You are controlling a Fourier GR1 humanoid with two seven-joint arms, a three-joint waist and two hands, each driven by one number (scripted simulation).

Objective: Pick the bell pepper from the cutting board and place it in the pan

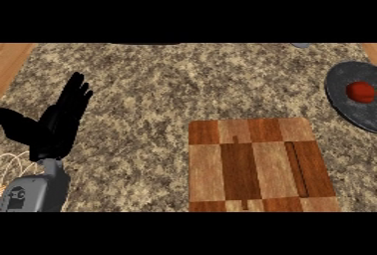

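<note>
Sitting in the grey pan point(344, 107) at the table's point(184, 79) far right edge, the red bell pepper point(361, 91) lies well apart from the wooden cutting board point(254, 164). At the left, the left hand point(59, 124) rests with fingers straight and spread, thumb out sideways, holding nothing.
</note>
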